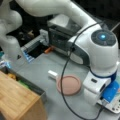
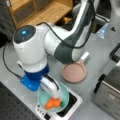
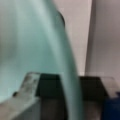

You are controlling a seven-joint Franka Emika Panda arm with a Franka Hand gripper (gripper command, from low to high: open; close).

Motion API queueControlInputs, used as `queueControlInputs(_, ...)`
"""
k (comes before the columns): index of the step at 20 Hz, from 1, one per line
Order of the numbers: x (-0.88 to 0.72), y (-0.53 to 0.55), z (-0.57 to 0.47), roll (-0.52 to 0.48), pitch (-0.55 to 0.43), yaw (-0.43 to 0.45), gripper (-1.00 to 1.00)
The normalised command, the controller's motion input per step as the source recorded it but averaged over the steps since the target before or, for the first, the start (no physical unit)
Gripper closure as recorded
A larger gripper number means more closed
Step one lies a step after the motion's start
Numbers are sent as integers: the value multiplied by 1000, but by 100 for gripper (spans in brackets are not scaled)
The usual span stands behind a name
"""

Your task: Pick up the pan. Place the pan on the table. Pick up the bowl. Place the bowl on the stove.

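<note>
Teal bowl wall fills most of the wrist view, curving down between the end effector's fingers, one of which lies against the inner side of the rim. In a front view the bowl sits on the black top of the stove, at the near middle of that view, with an orange item inside it (its identity cannot be determined). The end effector reaches down into the bowl and is clenched on the bowl's rim, with one finger inside and the other outside the wall.

The pan lies flat on the grey bench, just beyond the stove, apart from it and untouched by the arm. In a front view the pan shows its short white handle pointing to that view's left, and a black cable crosses in front of it. The wrist of the arm stands just right of the pan, hiding the bowl in that view; only a corner of the stove with its small buttons shows at the lower right.

A light wooden box occupies the near left corner of that view. A steel toaster oven stands at a front view's right edge, beside the stove.
</note>
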Motion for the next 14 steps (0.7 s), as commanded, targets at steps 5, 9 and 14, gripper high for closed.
queueControlInputs(5, -91, 229, -251, -185, -128, -119, 100)
queueControlInputs(9, -81, 207, -202, -203, -120, -74, 100)
queueControlInputs(14, -89, 81, -113, -191, -108, -30, 100)
